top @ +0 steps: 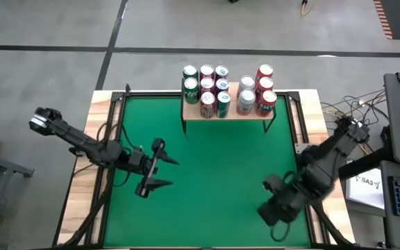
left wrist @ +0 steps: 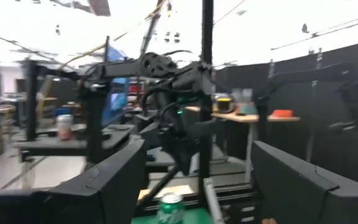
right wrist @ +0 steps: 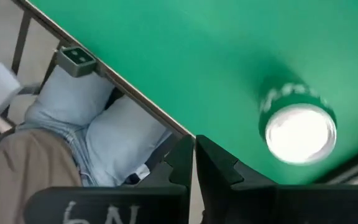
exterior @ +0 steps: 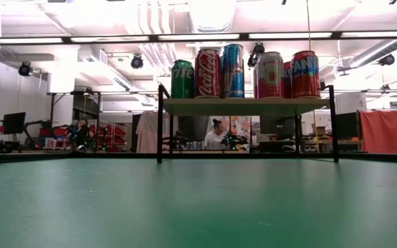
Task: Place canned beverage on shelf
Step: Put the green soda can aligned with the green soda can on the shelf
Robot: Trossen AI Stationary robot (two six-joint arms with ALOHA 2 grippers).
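**One can down, crowded shelf ahead**

Most of the shelf point(top: 229, 111) is already packed with cans point(top: 207, 85), so setting another down could knock its neighbours over.

The right gripper point(right wrist: 194, 155), well in front of the shelf's right end, is clenched on nothing. Swinging it could tip the green can point(right wrist: 300, 127) standing on the felt point(top: 214, 160) close by.

The left gripper point(top: 172, 172), in front of the shelf's left end, is released and empty. Its reach to that can crosses toward the right arm, risking a clash.
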